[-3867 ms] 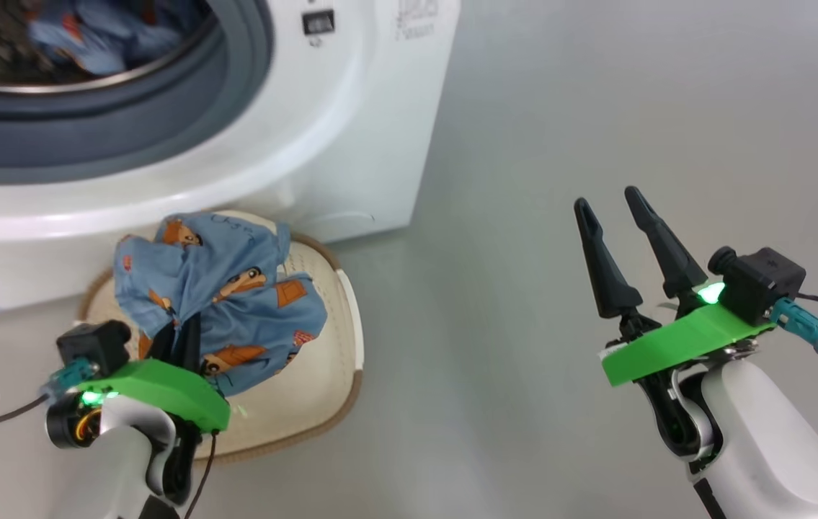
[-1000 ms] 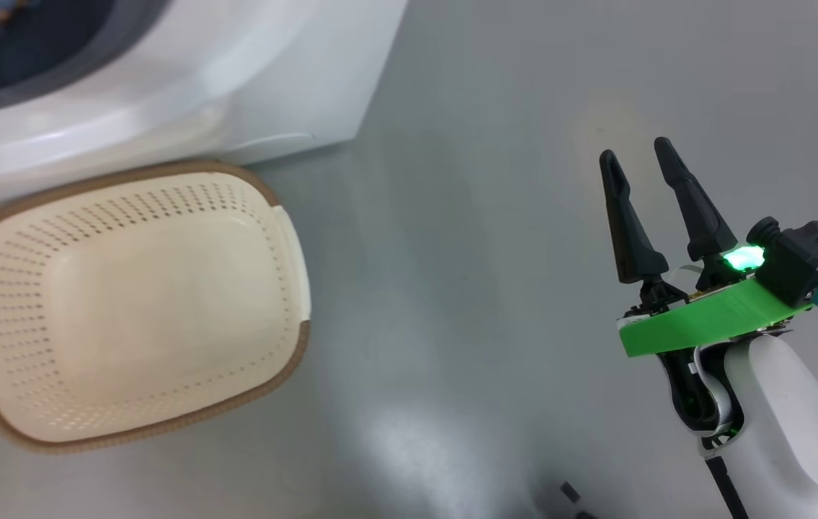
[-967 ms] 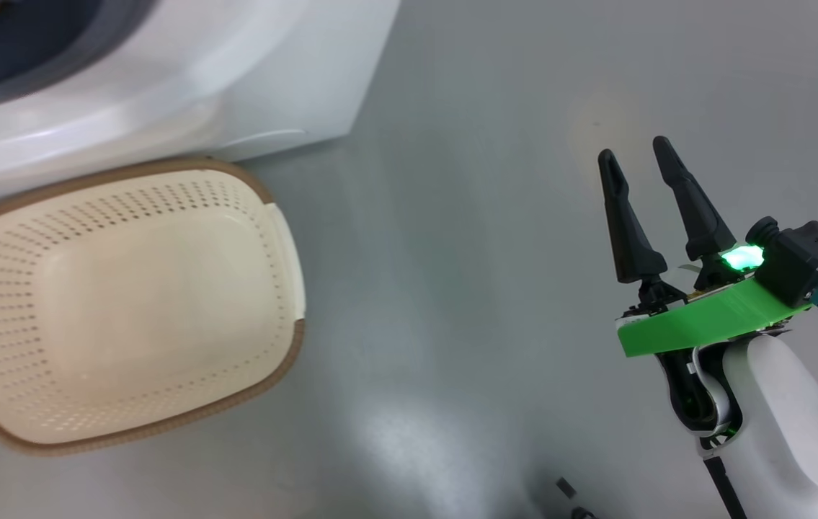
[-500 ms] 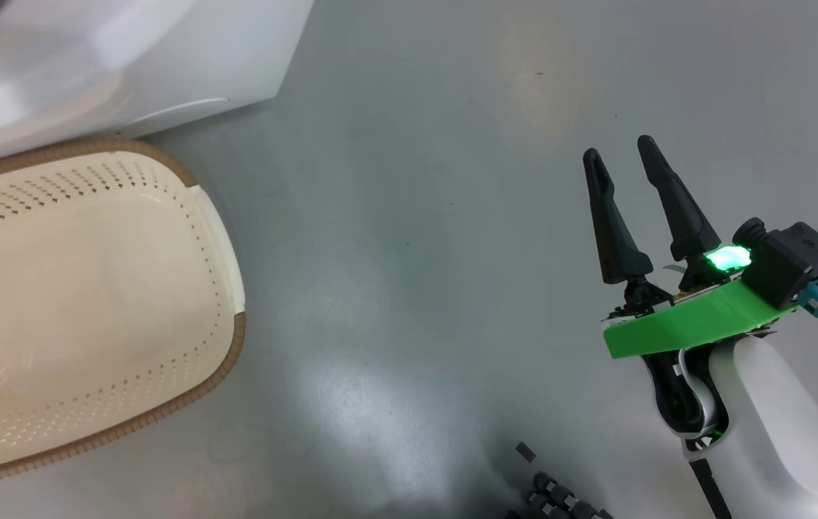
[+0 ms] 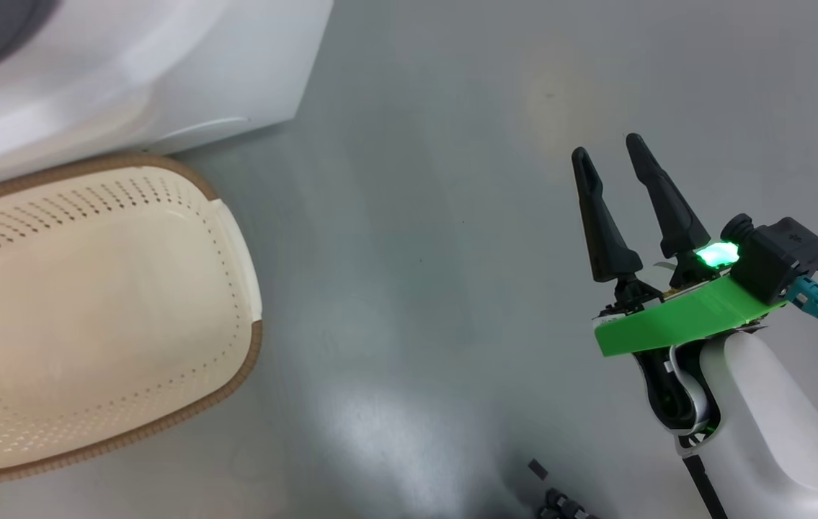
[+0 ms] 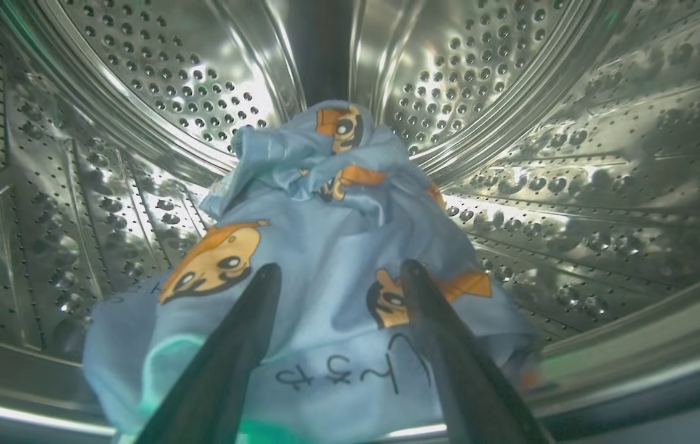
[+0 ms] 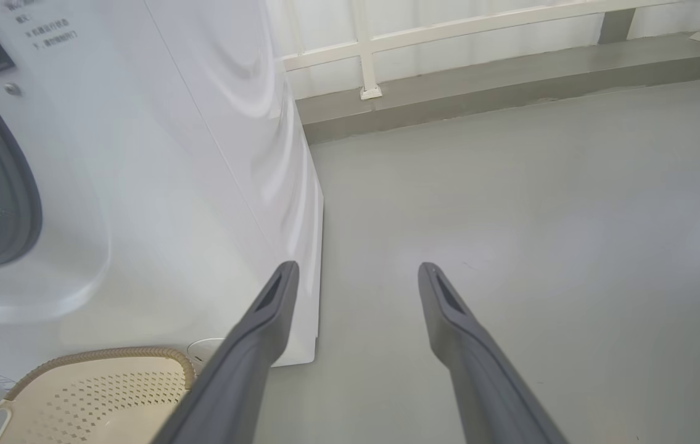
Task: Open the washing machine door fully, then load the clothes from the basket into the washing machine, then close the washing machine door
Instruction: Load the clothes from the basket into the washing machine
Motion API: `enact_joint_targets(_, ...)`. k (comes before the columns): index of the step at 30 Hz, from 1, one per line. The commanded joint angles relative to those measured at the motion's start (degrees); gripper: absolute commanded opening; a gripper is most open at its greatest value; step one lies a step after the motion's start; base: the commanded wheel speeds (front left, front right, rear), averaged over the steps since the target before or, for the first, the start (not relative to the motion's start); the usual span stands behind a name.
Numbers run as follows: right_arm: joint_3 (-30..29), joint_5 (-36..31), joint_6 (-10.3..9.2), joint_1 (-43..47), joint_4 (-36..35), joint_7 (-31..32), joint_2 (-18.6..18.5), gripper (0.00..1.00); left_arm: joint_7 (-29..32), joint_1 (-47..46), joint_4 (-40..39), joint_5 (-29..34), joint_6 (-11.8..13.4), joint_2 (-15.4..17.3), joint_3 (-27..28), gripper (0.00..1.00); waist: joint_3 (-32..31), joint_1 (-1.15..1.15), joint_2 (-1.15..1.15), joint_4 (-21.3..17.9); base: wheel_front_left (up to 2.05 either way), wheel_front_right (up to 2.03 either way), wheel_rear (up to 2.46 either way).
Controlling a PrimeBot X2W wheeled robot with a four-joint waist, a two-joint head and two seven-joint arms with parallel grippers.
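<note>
Crumpled light-blue clothes (image 6: 325,203) are heaped in the perforated steel drum (image 6: 510,92), twelve o'clock of the left gripper (image 6: 340,271), jaws released. The right gripper (image 5: 607,148) is held with jaws spread, the cream basket (image 5: 163,193) at nine o'clock.

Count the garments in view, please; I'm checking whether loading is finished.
1 heap for certain: the clothes lie in the washing machine drum, just beyond the open left gripper. The heap may bundle several garments. The basket holds none.

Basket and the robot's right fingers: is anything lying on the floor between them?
No. In the head view the stretch between the basket and the right fingers is bare grey floor, with just a pale glare of light on it.
</note>
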Motion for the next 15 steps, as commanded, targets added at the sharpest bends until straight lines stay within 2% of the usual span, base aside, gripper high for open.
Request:
enact_joint_targets(1,0.74,-0.19,0.33,0.81,-0.93,-0.46,-0.51,1.0,-0.49,0.17,-0.79,-0.17,-0.33,1.69,0.21,1.0,-1.29,0.0,0.0,0.65,0.0,0.0,0.0)
enact_joint_targets(9,1.8,0.32,0.33,0.43,0.26,-0.46,-0.86,1.0,-1.58,5.33,1.29,-0.46,-2.33,1.01,-0.42,1.0,-6.19,0.0,0.0,2.53,0.0,0.0,0.0)
enact_joint_targets(15,2.35,0.69,0.33,0.57,1.25,-0.46,-1.51,1.0,-1.76,11.58,-3.25,-1.3,-3.91,0.16,0.62,1.0,-10.43,0.0,0.0,4.32,0.0,0.0,0.0)
